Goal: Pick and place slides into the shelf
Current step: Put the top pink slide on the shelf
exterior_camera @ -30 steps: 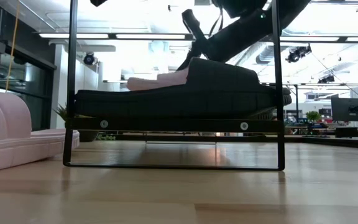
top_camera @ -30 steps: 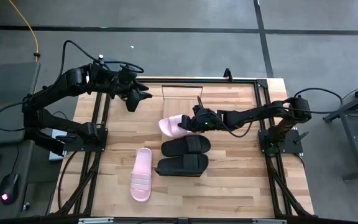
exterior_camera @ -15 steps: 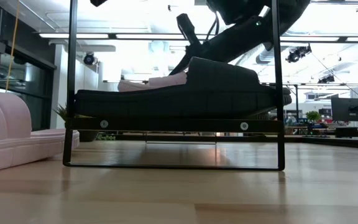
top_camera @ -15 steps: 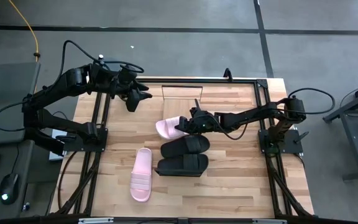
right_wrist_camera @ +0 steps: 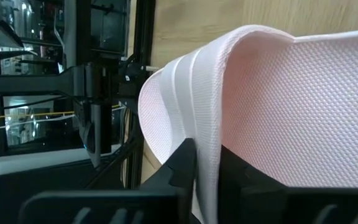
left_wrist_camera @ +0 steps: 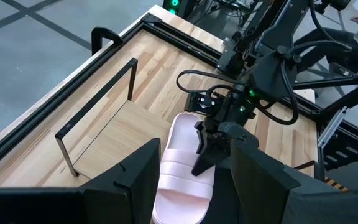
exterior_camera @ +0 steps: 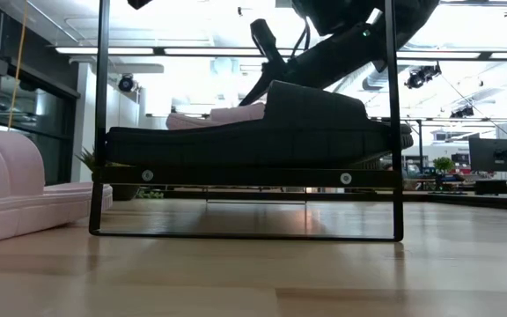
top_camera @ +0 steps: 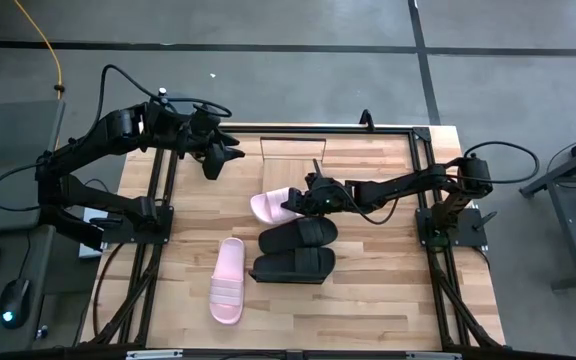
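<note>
Since one second ago the right gripper [top_camera: 303,200] has carried the pink slide [top_camera: 271,205] a little to the left; in the last half second almost nothing has changed. The right gripper is closed on the strap of this pink slide, as the right wrist view shows: its fingers [right_wrist_camera: 186,163] pinch the pink strap [right_wrist_camera: 207,118] between them. In the low view the slide appears lifted above the tabletop, behind the black slide.

The left gripper [top_camera: 218,155] waits at the far left part of the table, near the shelf [top_camera: 293,145], and its fingers stand wide apart with nothing between them.

The shelf, at the far middle of the table, already carries the two black slides. The two black slides [top_camera: 296,250] lie side by side near the middle, just in front of the held slide. The second pink slide [top_camera: 227,280] lies alone at the near left, well apart from the shelf.

I judge the task to be about half done: the two black slides are on the shelf, the third slide is gripped but not placed, and the last one is not yet placed.
</note>
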`<state>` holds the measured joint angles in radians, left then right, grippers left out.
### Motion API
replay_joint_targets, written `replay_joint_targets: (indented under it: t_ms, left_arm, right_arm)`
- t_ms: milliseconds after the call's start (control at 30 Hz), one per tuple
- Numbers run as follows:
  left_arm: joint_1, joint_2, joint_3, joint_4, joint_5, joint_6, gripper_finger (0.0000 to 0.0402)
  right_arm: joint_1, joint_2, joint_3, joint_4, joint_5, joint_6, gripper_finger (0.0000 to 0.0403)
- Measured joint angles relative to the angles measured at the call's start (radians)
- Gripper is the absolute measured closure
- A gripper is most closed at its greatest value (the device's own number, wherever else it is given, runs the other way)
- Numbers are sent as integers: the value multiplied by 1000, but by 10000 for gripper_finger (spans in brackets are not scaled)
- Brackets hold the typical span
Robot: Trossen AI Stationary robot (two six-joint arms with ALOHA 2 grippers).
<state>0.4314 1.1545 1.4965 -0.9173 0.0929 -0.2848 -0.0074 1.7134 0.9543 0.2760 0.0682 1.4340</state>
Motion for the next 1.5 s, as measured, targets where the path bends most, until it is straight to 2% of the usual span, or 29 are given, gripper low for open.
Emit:
replay_joint_targets:
  t_ms: [233,433,733,967,1233,1500]
  left_arm:
    - [0,0,0,0,0,0,222]
    - [0,0,0,0,0,0,222]
    - [0,0,0,-3,3,-1,222]
    - [0,0,0,-3,0,1,222]
    - [0,0,0,-1,-8,3,222]
    - [0,0,0,0,-8,0,222]
  right_arm:
    - [1,0,0,-11,-1,1,314]
    - [1,-2,0,-32,-3,-5,287]
    - [-10,-53,-1,-138,11,-36,284]
    - [-27,-141,-1,-292,88,-90,284]
    - [-68,-184,-1,-317,60,-141,284]
    - [-123,-183,-1,-451,63,-198,284]
